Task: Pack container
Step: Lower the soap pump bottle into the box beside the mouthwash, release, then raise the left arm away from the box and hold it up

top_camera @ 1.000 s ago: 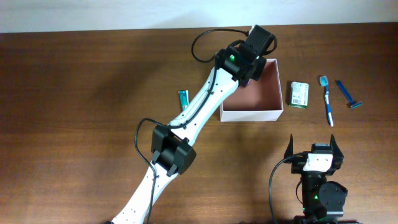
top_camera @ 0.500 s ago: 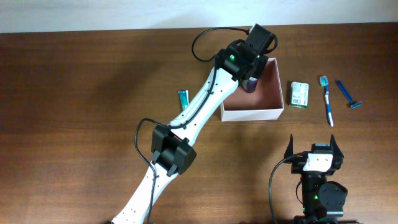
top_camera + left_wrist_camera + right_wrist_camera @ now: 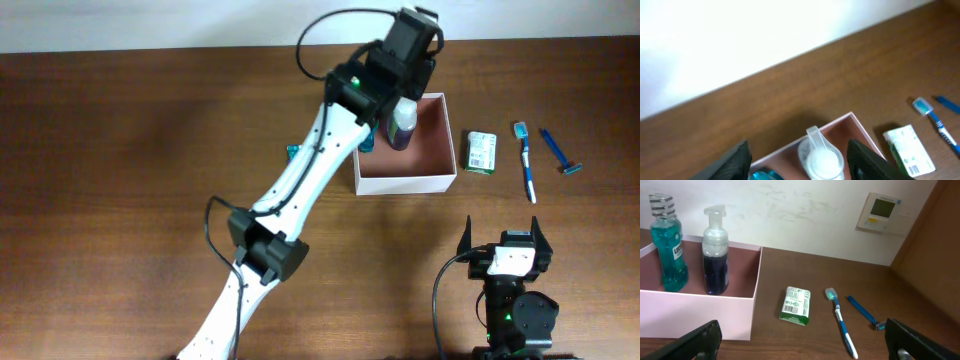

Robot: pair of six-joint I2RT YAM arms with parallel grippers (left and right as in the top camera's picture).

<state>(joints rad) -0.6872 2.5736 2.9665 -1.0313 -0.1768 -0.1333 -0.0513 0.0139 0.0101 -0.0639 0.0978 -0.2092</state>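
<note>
Packet, toothbrush and, I think, razor lie right of the container, nearer the gaping, empty right hand.

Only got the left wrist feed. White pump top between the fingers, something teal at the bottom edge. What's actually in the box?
Observer: The right wrist view shows two bottles standing upright in the container: a teal mouthwash bottle and a dark purple pump bottle.
Operator: Are they touching?
Observer: No. From the side there is a clear gap between them.
Operator: Where's the right arm?
Observer: Overhead, the right gripper is open and empty, well apart from the container.
</note>
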